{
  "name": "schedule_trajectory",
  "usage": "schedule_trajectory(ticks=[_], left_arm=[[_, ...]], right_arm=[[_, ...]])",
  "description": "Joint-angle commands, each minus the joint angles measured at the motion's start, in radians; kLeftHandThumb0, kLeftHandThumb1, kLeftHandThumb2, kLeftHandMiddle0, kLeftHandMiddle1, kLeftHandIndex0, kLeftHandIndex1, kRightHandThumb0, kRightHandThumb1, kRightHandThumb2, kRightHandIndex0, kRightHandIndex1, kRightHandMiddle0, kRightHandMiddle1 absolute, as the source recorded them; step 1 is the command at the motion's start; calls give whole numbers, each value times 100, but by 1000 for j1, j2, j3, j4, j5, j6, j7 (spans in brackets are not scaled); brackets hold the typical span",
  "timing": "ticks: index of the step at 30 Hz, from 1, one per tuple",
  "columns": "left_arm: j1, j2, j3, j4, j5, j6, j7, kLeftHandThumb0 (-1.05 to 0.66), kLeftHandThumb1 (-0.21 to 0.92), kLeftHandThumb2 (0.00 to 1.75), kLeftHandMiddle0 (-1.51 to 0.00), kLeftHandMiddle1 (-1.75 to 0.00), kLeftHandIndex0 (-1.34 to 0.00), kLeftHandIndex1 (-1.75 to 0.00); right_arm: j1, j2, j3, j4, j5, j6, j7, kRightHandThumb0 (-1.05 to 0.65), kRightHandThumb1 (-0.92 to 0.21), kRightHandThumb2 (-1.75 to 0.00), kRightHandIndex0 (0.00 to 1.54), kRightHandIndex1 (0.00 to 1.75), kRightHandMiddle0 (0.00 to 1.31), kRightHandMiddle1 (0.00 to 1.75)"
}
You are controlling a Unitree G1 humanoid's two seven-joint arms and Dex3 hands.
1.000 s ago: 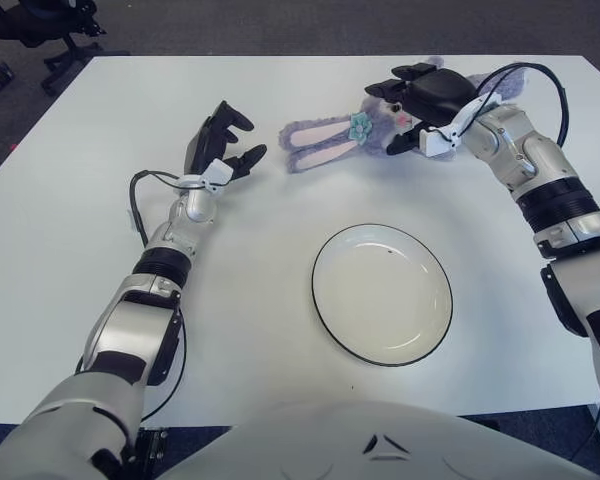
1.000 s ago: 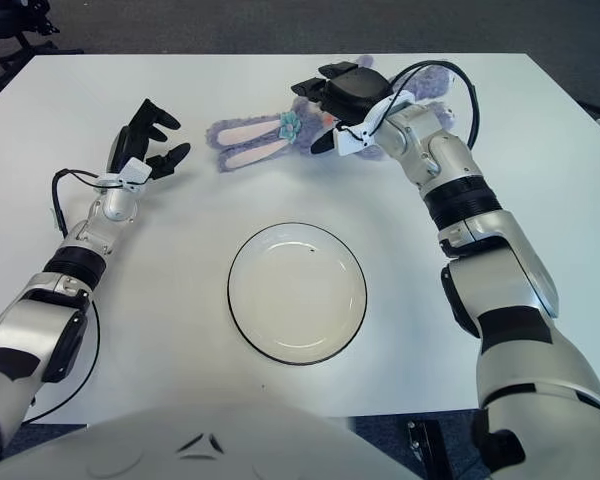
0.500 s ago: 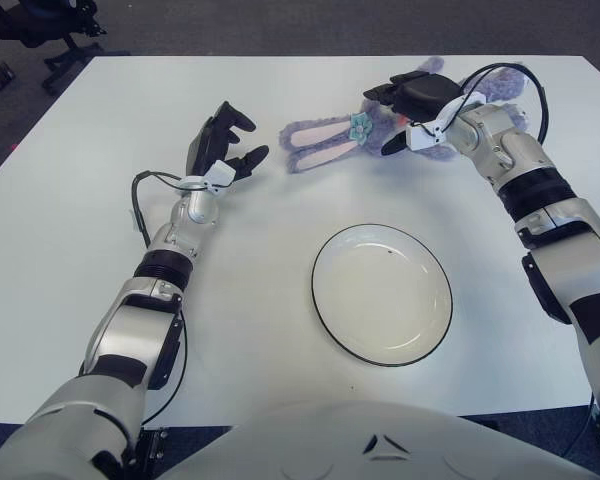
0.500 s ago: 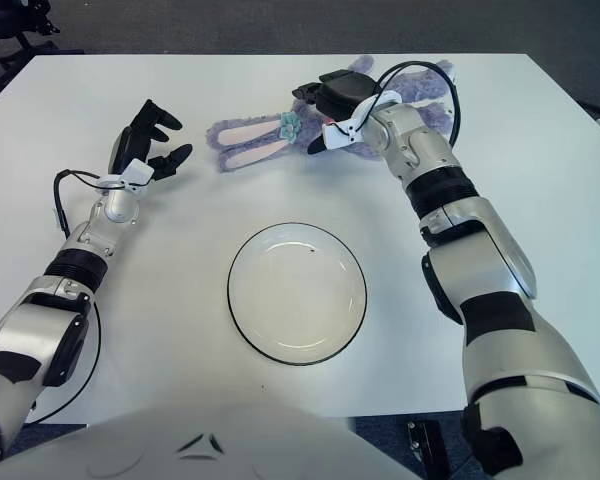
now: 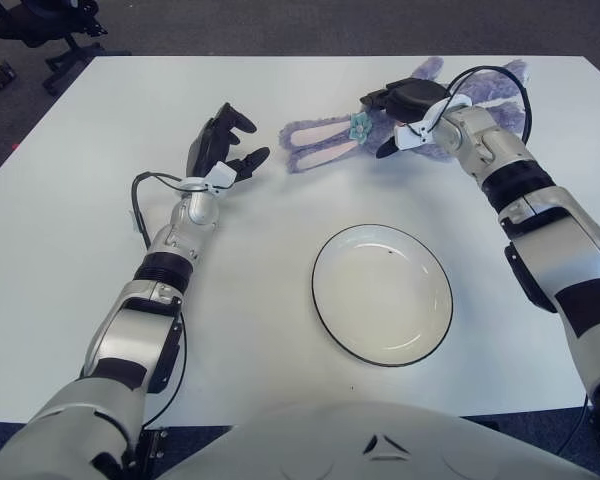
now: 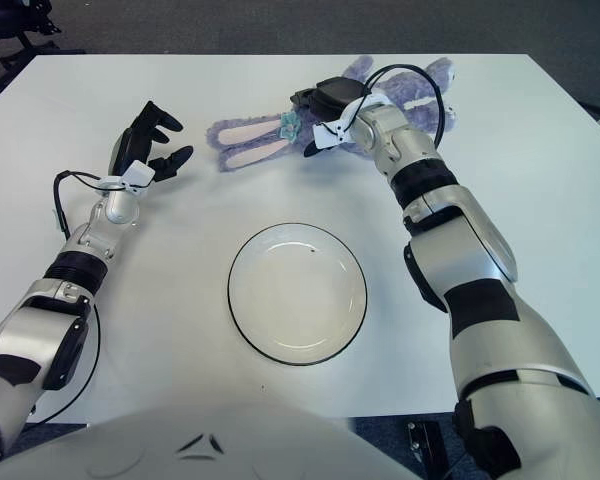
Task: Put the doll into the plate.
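I am lowering my right robot hand (image 5: 405,108) over the doll's (image 5: 380,132) head, fingers spread around it but not visibly clamped, since I need a grip before carrying it to the plate (image 5: 382,293). The doll is lying on the desk (image 5: 100,120) beyond the plate, ears pointing left. My left robot hand (image 5: 223,147) is idling open left of the ears; I am seeing no writing.
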Motion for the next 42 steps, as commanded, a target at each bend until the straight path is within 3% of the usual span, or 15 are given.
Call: schedule_trajectory(ticks=[1,19,42], left_arm=[[20,2,7,-11,5,10,-4,-1,92,43,-26,-161,-23,-158],[30,4,8,-30,9,22,-10,-1,92,43,-28,-161,-22,-158],[34,5,3,-35,30,32,-8,-1,92,43,-28,-161,-23,-158]], right_arm=[[-28,11,13,44,-7,5,-24,-75,-92,-13,14,0,23,0],[-62,50,47,144,-8,44,-64,-77,-92,-14,15,0,23,0],[-49,85,110,222,-25,72,-118,-76,-92,-11,18,1,29,3]])
